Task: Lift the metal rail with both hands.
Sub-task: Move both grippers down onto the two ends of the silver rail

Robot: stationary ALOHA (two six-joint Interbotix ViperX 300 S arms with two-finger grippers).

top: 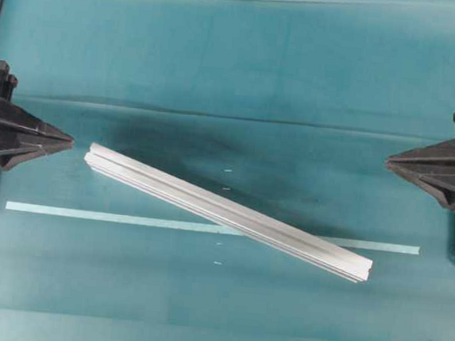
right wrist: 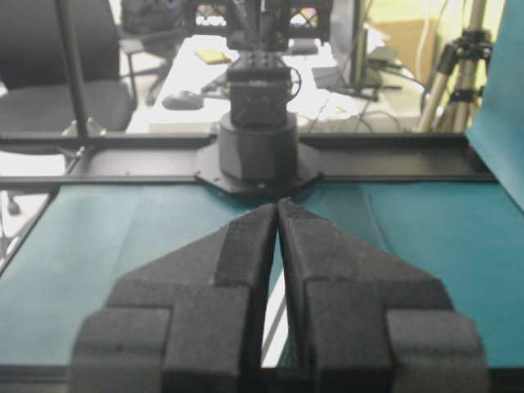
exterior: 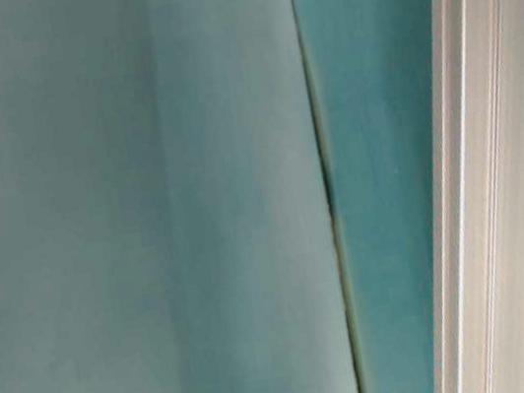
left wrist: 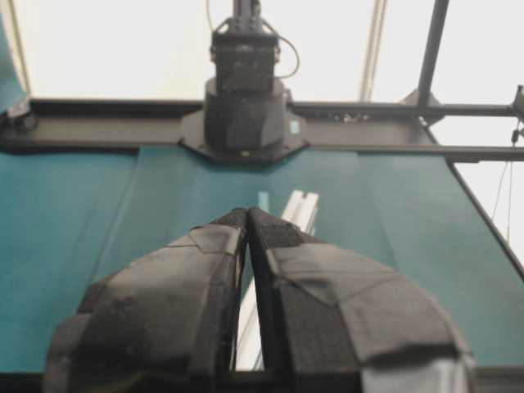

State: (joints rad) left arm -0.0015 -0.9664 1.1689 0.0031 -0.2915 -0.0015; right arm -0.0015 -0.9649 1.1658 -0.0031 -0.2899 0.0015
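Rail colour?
Silver, with lengthwise grooves: the metal rail shows best in the overhead view, on the teal table.

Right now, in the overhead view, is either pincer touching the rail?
No. The left pincer and right pincer sit at the view's edges, clear of the rail.

No legible text, label, brand or number in any view. Metal rail (top: 229, 212) bare silver, unmarked; pale tape strip (top: 112, 216) blank. Few tiny white ticks (top: 227, 171) on the teal cloth (top: 221, 66), too small to read as characters.
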